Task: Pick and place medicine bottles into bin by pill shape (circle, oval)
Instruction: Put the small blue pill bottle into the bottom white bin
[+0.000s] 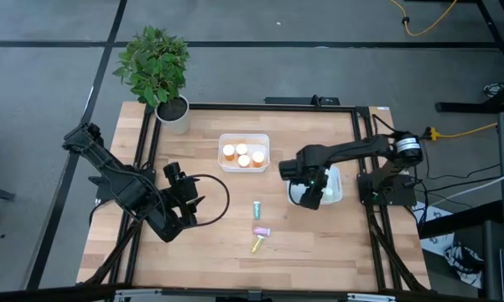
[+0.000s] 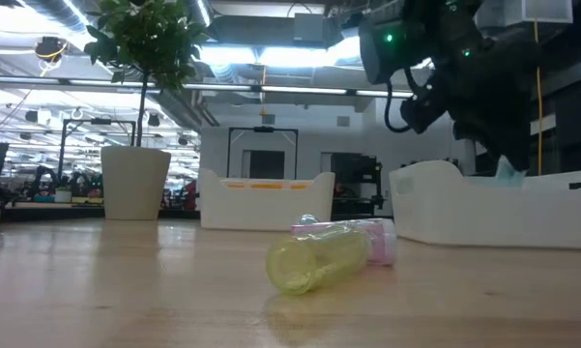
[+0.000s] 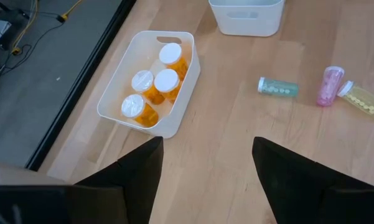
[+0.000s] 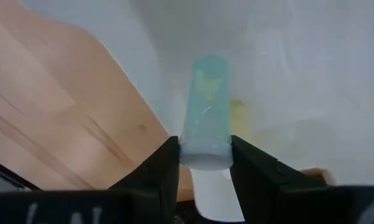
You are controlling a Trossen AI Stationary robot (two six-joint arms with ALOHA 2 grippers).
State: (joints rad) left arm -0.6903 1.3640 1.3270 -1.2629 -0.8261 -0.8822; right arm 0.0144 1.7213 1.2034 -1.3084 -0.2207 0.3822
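My right gripper is over the right white bin, shut on a pale teal bottle. A yellowish bottle lies in that bin. The far white bin holds several orange bottles with white caps. A green bottle, a pink-purple bottle and a yellow bottle lie on their sides on the table. My left gripper is open and empty over the table's left part. My right gripper pinches the teal bottle between its two fingers, at the bottle's end nearest the wrist. The fingers lie along the bottle. The bottle reaches forward from them into the bin; whether it touches the bin's floor, I cannot tell.
A potted plant stands at the table's far left corner. A black frame runs round the table's edges. Bare wood lies between the loose bottles and the near edge.
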